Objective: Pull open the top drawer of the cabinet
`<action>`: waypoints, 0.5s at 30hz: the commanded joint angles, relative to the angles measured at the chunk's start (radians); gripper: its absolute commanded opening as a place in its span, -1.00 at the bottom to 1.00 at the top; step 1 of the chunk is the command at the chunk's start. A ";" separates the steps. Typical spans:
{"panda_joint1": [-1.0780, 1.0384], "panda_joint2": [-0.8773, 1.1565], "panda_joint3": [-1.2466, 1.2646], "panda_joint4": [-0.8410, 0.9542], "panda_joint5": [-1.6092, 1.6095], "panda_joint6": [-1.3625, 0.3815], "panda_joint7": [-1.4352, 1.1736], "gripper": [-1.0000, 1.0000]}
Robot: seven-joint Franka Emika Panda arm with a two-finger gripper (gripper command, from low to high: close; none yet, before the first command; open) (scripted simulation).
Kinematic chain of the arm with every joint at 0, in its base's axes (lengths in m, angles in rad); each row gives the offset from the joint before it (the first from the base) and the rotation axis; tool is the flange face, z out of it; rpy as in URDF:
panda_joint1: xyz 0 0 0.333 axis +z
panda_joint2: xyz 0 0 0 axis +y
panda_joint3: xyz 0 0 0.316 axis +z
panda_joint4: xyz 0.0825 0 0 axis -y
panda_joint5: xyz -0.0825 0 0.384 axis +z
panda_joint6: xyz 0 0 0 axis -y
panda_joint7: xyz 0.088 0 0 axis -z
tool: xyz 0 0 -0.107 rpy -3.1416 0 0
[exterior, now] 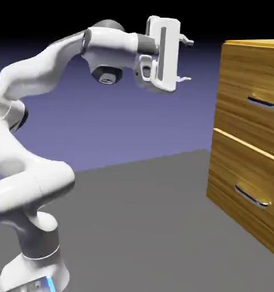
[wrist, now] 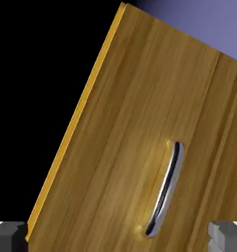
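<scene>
Pincer (exterior: 187, 59) spread wide and holding nothing, well apart from the top drawer (exterior: 241, 85) — its handle (exterior: 265, 102) lies to the exterior view's right and lower. The bar runs lengthwise across the drawer front, steeply aslant in the hand view, so I'd judge the fingers should straddle it. The exterior frame crops the cabinet's (exterior: 216, 134) far side.
</scene>
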 commanded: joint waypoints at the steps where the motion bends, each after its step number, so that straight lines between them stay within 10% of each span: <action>1: -0.031 -0.016 0.019 0.011 0.044 -0.014 0.007 0.00; 15: -0.465 -0.247 0.285 0.161 0.652 -0.212 0.104 0.00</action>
